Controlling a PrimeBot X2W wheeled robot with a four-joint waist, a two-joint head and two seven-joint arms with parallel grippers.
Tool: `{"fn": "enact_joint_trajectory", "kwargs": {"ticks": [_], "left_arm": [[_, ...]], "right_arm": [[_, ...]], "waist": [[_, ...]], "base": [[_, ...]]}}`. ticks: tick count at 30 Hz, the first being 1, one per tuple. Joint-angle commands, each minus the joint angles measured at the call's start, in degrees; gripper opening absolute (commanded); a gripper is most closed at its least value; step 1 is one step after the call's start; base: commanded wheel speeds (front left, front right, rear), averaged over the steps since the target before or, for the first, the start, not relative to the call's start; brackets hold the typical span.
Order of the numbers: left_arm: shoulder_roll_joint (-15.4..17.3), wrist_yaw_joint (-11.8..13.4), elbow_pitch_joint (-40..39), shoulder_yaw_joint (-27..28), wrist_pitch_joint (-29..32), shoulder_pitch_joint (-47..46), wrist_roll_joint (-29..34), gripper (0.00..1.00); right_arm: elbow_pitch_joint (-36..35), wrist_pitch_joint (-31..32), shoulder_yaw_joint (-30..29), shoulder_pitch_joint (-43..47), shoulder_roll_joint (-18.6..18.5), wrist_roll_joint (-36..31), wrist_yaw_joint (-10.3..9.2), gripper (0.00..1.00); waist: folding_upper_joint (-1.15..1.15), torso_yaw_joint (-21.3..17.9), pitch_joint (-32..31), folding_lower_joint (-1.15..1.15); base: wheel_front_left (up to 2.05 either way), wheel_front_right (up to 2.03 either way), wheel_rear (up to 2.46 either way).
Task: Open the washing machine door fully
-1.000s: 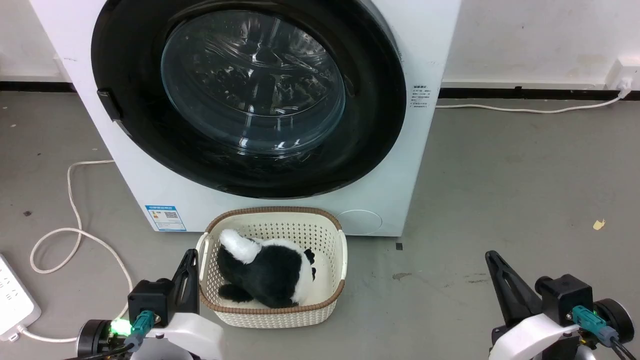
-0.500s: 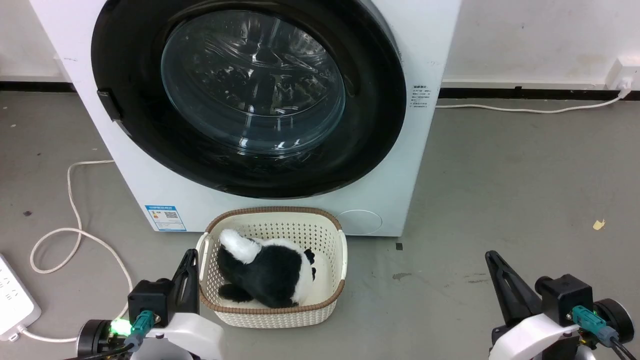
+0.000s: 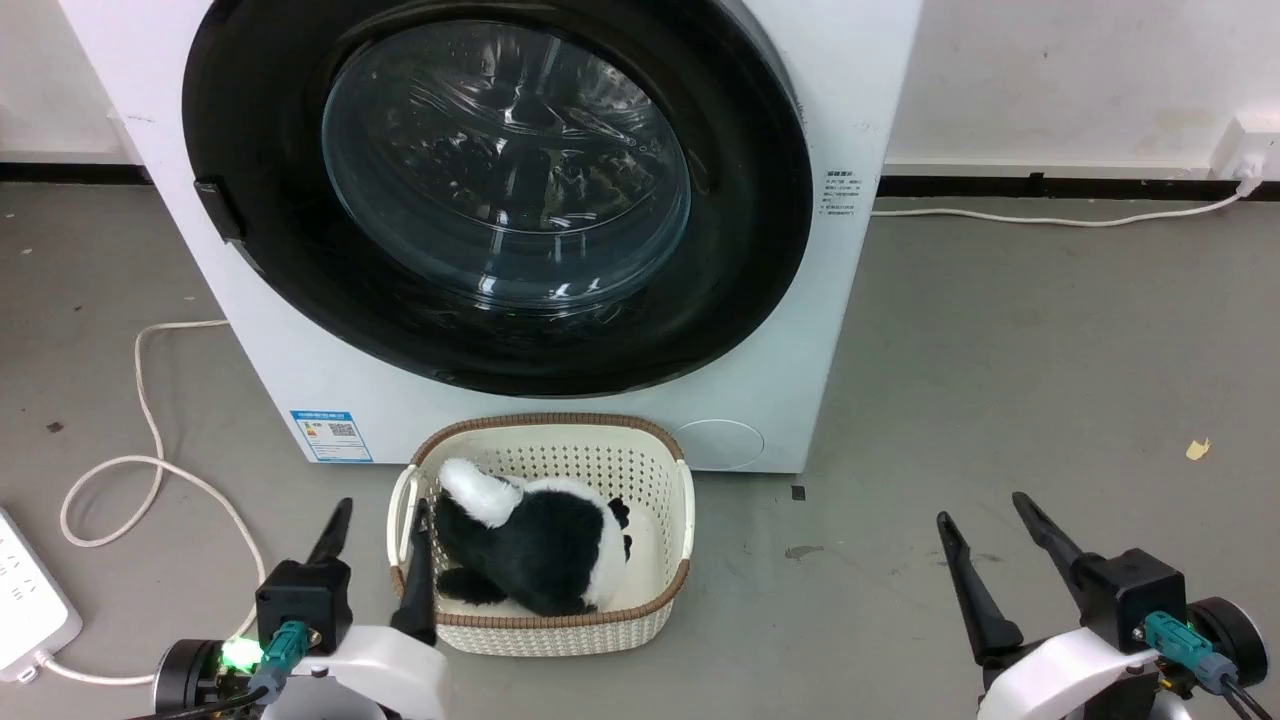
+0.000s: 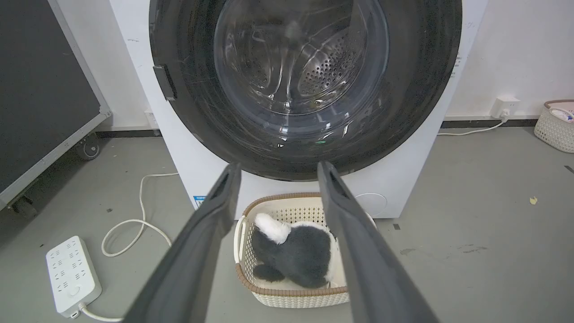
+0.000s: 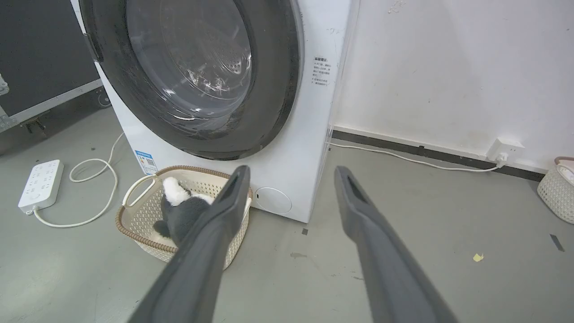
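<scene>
The white washing machine (image 3: 850, 100) stands straight ahead. Its round, black-rimmed washing machine door (image 3: 505, 165) lies shut against the front, with a small dark handle (image 3: 218, 208) on the left rim. Perforated steel drum shows through the glass bowl in the left wrist view, on the door (image 4: 300, 67). My left gripper (image 3: 383, 505) is open, held up in the air in front of the machine, well above the floor and basket. The right gripper (image 3: 980, 508) is open too, over bare floor to the right. Both wrist views look ahead and somewhat down at the door (image 5: 193, 67), basket and floor past spread fingers (image 4: 224, 197) (image 5: 358, 202).
A cream basket (image 3: 545, 420) holding a black-and-white plush toy (image 3: 530, 545) sits on the floor against the machine's front. A white power strip (image 3: 25, 600) and looped cable (image 3: 150, 470) lie at left. A dark wheeled panel (image 4: 45, 89) stands left; another basket (image 4: 554, 128) right.
Both grippers have gone from shut to open, their fingers spreading apart. The arms, the door and the basket have stayed where they were.
</scene>
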Motion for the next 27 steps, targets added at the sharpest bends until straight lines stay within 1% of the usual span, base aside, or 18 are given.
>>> {"fn": "enact_joint_trajectory", "kwargs": {"ticks": [1, 9, 14, 27], "left_arm": [[0.0, 0.03, 0.07, -0.16, -0.31, 0.01, -0.02, 1.0], [0.0, 0.19, 0.11, -0.74, -1.26, 0.0, -0.23, 1.0], [0.01, 0.31, -0.04, -1.42, -2.34, -0.48, -0.46, 1.0], [0.01, 0.57, -0.3, -2.51, -3.9, -2.09, -1.03, 1.0]], "right_arm": [[0.02, -0.3, 0.04, 0.06, 0.01, 0.19, 0.0, 1.0], [-0.43, -1.25, -0.13, 0.22, 0.03, -0.04, -0.01, 1.0], [-0.99, -2.33, 0.11, -0.4, -0.14, -0.73, -0.02, 1.0], [-1.21, -3.16, 0.86, -5.18, -3.06, 0.56, -0.03, 1.0]], "waist": [[0.0, 0.0, 0.01, 0.0], [0.0, 0.07, 0.26, 0.0], [0.0, 0.46, 1.58, 0.0], [0.0, 1.5, 4.81, 0.0]], "base": [[0.0, 0.0, 0.0], [0.0, 0.0, 0.0], [0.0, 0.0, 0.0], [0.0, 0.0, 0.0]]}}
